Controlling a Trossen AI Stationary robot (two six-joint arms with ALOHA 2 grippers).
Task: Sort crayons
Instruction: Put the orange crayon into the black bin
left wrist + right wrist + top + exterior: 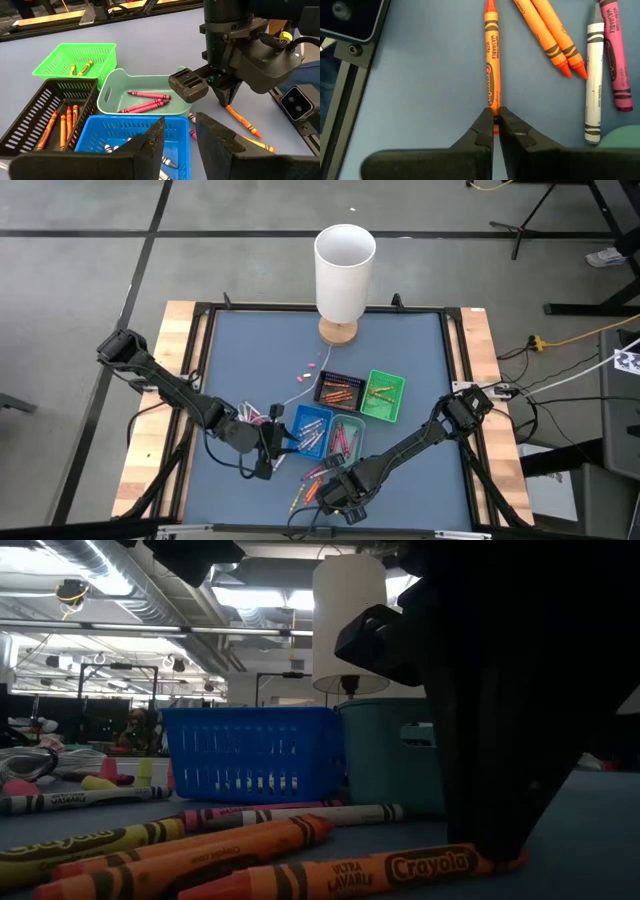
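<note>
An orange crayon (492, 60) lies flat on the blue table mat, and my right gripper (494, 113) is shut on its near end, close to the table's near edge (337, 498). Beside it lie two more orange crayons (552, 35), a pale grey one (594, 75) and a pink one (616, 55). My left gripper (179, 131) hovers open above the blue tray (125, 137), with nothing between its fingers. Red crayons rest in the teal tray (112, 95), orange ones in the black tray (30, 117), and yellow ones in the green tray (55, 57). My right gripper pinches the orange crayon's near end (493, 104) between its two fingertips. The fingers come steeply from above, pointing down. The crayon lies along the table (380, 870), its whole length resting on the mat and running away from the fingers.
A white lamp (343, 265) on a wooden foot stands at the table's far middle. A thin white cord (295, 392) runs from it toward the trays. A few pink bits (310, 366) lie near the lamp. The table's black frame (205, 370) borders the mat.
</note>
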